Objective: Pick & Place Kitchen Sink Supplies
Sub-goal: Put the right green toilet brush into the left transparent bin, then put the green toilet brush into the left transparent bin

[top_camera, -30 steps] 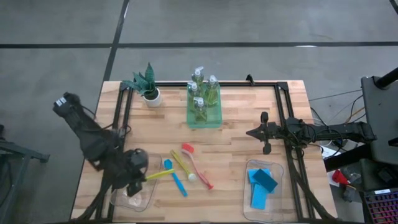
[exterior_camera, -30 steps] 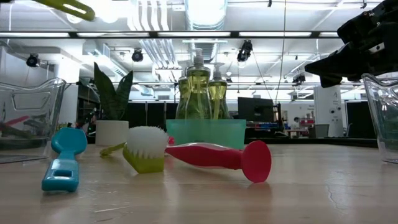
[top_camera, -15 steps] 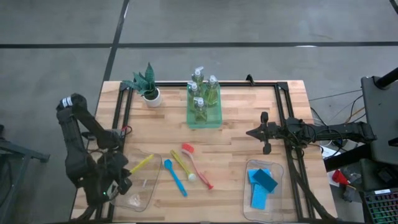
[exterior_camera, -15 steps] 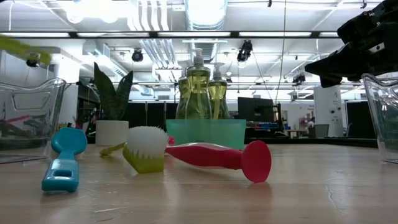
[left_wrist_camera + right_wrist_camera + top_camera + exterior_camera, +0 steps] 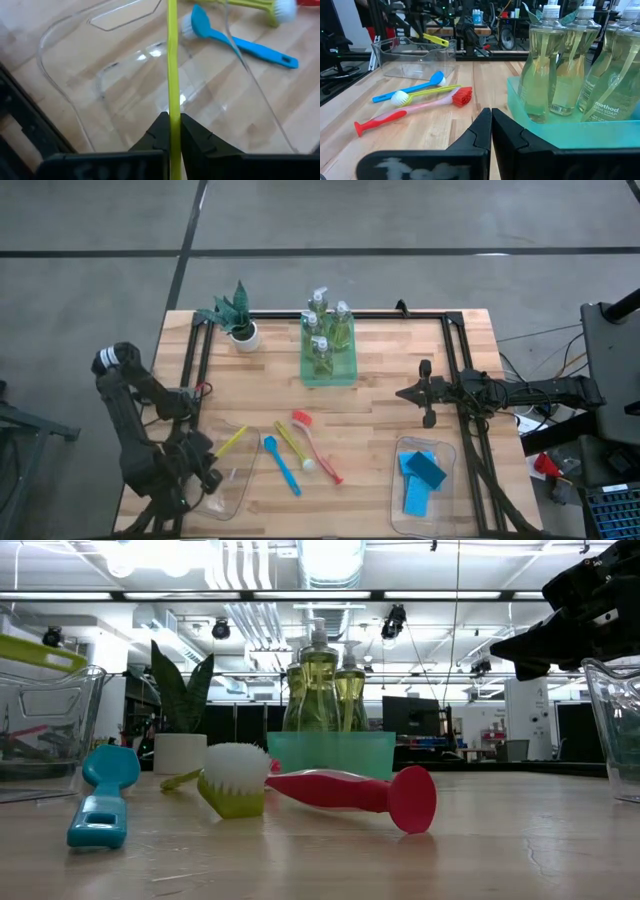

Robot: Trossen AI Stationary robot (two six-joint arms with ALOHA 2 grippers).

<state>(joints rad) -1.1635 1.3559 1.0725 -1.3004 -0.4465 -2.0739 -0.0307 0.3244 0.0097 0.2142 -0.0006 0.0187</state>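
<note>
My left gripper [image 5: 172, 121] is at the near left, over a clear bin [image 5: 228, 485], shut on a slim yellow brush [image 5: 229, 442]. In the low view the yellow brush [image 5: 40, 652] hangs just above the bin's rim [image 5: 60, 675]. On the table lie a blue brush [image 5: 282, 466], a yellow-green brush with white bristles [image 5: 293, 446] and a pink-red brush [image 5: 318, 448]. Four soap bottles [image 5: 326, 330] stand in a green tray [image 5: 328, 375]. Blue sponges [image 5: 422, 476] lie in a second clear bin. My right gripper [image 5: 403, 393] waits shut at the right. My left gripper pinches the yellow brush's thin handle [image 5: 173, 107] between its two fingers, which slant down from the table's near left. The handle runs on ahead of the fingers, over the bin. The brush is lifted clear, nearly level, its free end [image 5: 70, 660] a little lower.
A spiky plant in a white pot [image 5: 240, 330] stands at the far left. Black rails [image 5: 455, 370] run along both sides of the table. Bare wood lies between the brushes and the sponge bin [image 5: 400, 455].
My left gripper has swung toward the table's near left corner and come down, rolling its wrist, still shut on the yellow brush. The brush has turned from pointing right to pointing far right and has sunk from high above to just over the bin's rim.
</note>
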